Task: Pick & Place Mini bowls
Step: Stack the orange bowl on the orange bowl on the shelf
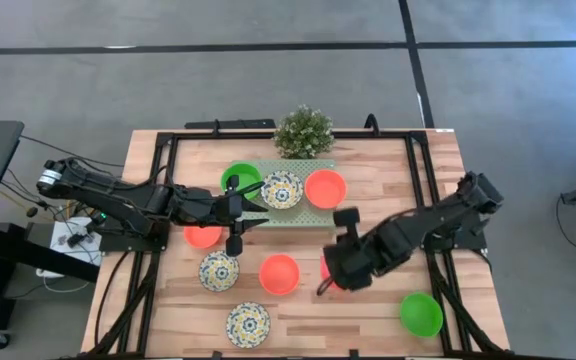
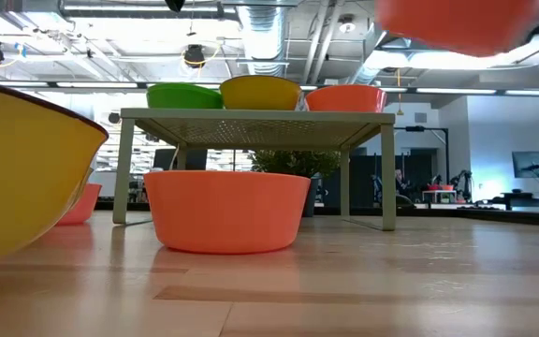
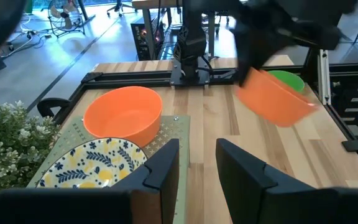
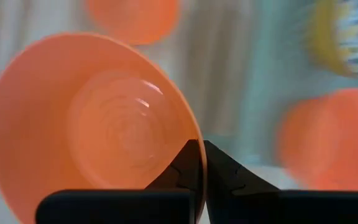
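Three mini bowls stand on the pale green platform (image 1: 313,215): green (image 1: 238,180), patterned (image 1: 281,190) and orange-red (image 1: 325,187). On the table lie an orange-red bowl (image 1: 203,236), a patterned one (image 1: 219,271), another orange-red one (image 1: 279,273), a patterned one (image 1: 248,324) and a green one (image 1: 421,313). My right gripper (image 1: 324,282) is shut on another orange-red bowl (image 3: 275,99), held high above the table (image 2: 457,23). My left gripper (image 3: 197,162) hovers open at the platform's near left side, holding nothing. My right gripper pinches the orange-red bowl's rim (image 4: 194,134) between its two fingers, one finger (image 4: 182,165) on the inside of the wall and one on the outside. The fingers slant down from above. The bowl is lifted clear of the table and tilted.
A small bushy plant (image 1: 304,131) stands behind the platform at the far edge. Black rails (image 1: 158,160) frame the wooden table. Bare wood lies between the platform and the green bowl at the near right.
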Motion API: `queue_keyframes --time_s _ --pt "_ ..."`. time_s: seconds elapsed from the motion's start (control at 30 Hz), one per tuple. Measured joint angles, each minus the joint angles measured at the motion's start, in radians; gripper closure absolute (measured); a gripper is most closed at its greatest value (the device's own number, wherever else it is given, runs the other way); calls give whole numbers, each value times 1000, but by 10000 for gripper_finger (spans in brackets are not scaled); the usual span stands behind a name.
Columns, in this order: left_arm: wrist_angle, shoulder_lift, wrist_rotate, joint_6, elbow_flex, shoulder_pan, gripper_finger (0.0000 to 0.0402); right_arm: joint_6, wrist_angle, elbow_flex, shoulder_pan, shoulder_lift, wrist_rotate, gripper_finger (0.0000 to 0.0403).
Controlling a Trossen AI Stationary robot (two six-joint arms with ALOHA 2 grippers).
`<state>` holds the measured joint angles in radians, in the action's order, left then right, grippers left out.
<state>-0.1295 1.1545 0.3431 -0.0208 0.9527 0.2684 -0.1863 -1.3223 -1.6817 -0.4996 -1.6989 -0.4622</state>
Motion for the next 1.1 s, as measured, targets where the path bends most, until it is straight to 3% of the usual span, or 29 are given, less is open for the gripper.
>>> queue_keyframes --time_s 0.37,0.67,0.77,0.9,0.97,1.1 --pt "-1 0 0 3 0 0 294 156 -124 -80 192 17 -36 400" --pt "-1 0 0 3 0 0 294 298 -16 -81 358 189 -71 400" --pt "3 0 0 3 0 0 294 255 38 -81 458 220 -63 400" --pt "3 0 0 3 0 0 294 84 28 -81 589 221 -60 400" --pt "4 0 0 3 0 0 294 59 13 -81 635 206 -24 399" --pt "4 0 0 3 0 0 294 56 11 -81 692 167 151 400"
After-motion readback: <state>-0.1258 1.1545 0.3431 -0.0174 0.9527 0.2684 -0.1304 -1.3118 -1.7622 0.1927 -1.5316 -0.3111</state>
